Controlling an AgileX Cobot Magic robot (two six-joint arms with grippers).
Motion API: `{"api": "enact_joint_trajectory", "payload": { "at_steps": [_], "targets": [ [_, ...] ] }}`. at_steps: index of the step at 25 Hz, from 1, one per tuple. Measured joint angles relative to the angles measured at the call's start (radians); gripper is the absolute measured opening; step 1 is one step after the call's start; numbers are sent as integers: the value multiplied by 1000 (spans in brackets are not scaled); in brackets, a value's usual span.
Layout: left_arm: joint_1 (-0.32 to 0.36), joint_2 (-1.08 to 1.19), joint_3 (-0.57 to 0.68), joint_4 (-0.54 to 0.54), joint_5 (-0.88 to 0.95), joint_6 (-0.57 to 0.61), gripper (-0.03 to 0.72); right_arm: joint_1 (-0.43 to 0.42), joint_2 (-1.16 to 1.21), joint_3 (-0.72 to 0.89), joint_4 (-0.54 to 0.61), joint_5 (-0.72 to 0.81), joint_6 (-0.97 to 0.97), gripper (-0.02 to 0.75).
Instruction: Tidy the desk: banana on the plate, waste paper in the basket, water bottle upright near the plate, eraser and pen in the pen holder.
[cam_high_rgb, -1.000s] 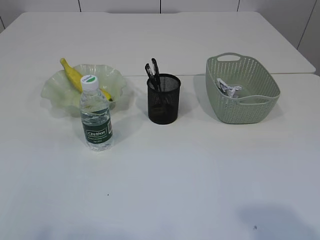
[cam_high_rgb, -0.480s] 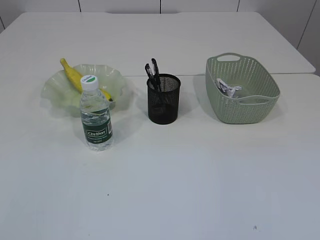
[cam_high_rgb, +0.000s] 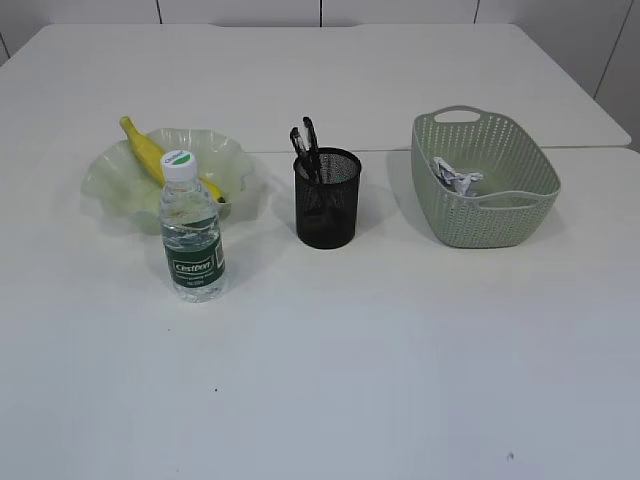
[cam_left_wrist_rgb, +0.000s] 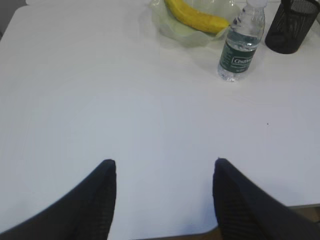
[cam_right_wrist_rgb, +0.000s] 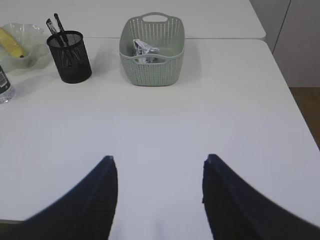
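Holder (cam_high_rgb: 327, 198) taken as landmark, standing upright mid-desk (cam_high_rgb: 380, 360) with pens (cam_high_rgb: 308, 147) inside; eraser not discernible through the mesh. Left of the holder: plate (cam_high_rgb: 110, 180) with banana (cam_high_rgb: 150, 153) lying in it, bottle (cam_high_rgb: 192, 227) upright just in front of the plate. Right of the holder: basket (cam_high_rgb: 484, 180) containing the paper (cam_high_rgb: 456, 176). Left gripper (cam_left_wrist_rgb: 164, 172) and right gripper (cam_right_wrist_rgb: 157, 170): jaws apart, empty, well back from the holder.
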Motion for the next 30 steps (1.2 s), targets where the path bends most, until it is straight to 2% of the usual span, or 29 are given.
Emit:
{"api": "enact_joint_trajectory", "payload": {
  "at_steps": [6, 13, 19, 30],
  "targets": [
    [0, 0, 81, 2, 0, 0, 426, 0, 0, 87, 4, 0, 0, 410],
    [0, 0, 139, 58, -10, 0, 426, 0, 0, 206, 4, -35, -15, 410],
    [0, 0, 145, 64, -58, 0, 426, 0, 0, 245, 1, -119, -19, 410],
    [0, 0, 186, 64, -157, 0, 426, 4, 0, 250, -1, -134, -21, 410]
  ]
}}
